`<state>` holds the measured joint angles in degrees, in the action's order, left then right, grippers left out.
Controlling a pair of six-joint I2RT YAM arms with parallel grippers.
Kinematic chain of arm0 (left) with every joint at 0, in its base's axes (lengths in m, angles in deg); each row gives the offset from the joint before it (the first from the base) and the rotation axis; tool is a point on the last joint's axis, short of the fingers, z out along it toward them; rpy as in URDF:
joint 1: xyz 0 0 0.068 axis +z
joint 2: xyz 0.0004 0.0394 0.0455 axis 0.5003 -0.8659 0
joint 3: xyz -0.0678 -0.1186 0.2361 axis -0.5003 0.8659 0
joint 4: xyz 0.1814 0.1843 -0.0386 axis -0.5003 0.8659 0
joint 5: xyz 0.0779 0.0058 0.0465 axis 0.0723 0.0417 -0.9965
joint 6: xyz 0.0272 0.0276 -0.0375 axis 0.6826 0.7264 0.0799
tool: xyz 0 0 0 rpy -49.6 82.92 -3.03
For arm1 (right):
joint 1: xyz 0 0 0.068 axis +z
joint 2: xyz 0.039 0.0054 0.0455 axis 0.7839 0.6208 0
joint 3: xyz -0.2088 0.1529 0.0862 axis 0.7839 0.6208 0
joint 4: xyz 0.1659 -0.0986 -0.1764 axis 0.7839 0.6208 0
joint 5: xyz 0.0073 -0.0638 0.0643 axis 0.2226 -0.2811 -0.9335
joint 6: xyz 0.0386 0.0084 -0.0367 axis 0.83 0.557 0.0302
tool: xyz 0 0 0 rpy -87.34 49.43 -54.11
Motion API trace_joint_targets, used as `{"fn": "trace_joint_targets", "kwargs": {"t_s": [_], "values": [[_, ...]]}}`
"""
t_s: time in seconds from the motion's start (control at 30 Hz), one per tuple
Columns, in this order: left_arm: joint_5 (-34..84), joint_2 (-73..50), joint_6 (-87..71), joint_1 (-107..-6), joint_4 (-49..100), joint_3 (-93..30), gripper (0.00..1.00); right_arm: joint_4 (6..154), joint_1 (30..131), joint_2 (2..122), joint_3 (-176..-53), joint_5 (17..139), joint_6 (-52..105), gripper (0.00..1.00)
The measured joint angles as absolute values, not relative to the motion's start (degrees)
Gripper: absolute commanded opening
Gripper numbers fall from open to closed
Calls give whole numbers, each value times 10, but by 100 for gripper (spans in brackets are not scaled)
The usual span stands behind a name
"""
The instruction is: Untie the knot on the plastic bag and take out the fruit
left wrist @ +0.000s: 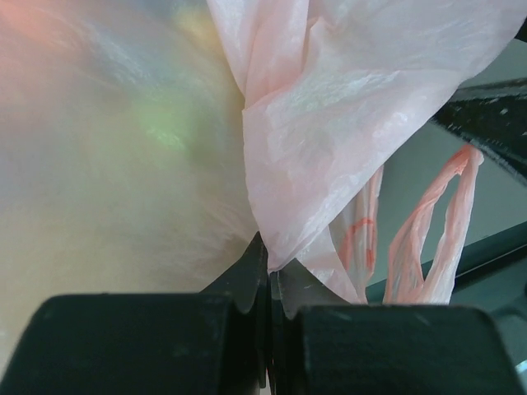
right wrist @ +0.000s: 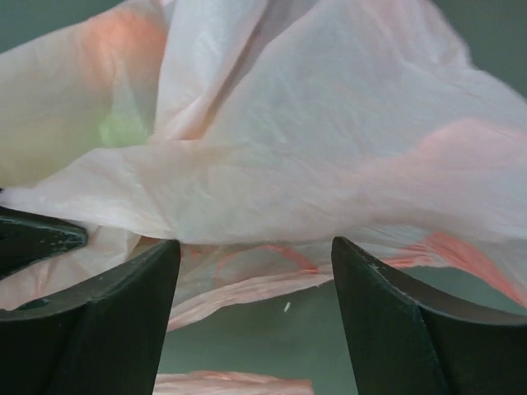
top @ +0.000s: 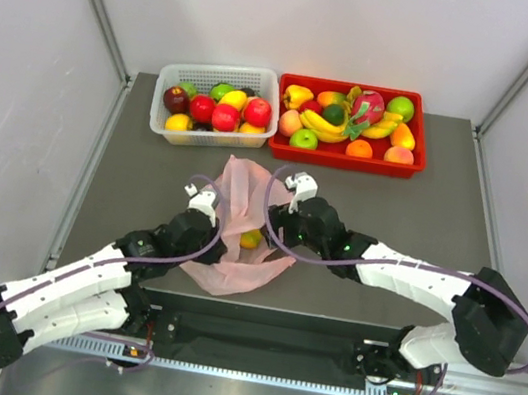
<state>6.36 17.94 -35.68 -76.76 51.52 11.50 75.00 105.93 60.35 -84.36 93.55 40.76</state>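
A: Right, step in hand?
B: Opening the mouth, by the look of it; no picking yet. Cannot make out the knot in any view. Only loose handle strips (left wrist: 409,247) dangling at lower right of the left wrist view, so probably undone already.

A: Whereabouts of the plastic bag (top: 242,194)?
B: Centre of the top view, held up between both wrists, lower hem spread on the table (top: 423,214) toward bottom centre.

A: Left gripper (left wrist: 270,284)?
B: Pressed fully together, pinching a fold of pink film at lower centre of its own view.

A: Right gripper (right wrist: 255,263)?
B: Parted wide. Film draped just beyond the tips, nothing pinched as far as can be told.

A: And the fruit (top: 250,239)?
B: One yellow-orange piece showing inside the film, just below centre of the top view. Possibly more hidden in the folds. White basket (top: 217,104) and red tray (top: 353,121) of other fruit along the top, well apart from both arms.

A: Next move?
B: Probably calls for pushing the right fingers onto the opposite lip, closing deep on that thin slippery film, then drawing away from the left to widen the mouth. Reaching in only after that.
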Motion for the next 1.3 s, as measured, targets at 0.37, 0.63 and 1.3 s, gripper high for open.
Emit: {"fn": "trace_joint_targets", "kwargs": {"t_s": [0.37,0.63,1.3], "values": [[38,153,-366,-797,498,137,0,736,1150,665,-852,900,414,66],[33,148,-369,-797,484,140,0,736,1158,706,-883,980,384,91],[21,160,-375,-801,484,150,0,660,1073,863,-955,933,297,80]]}}
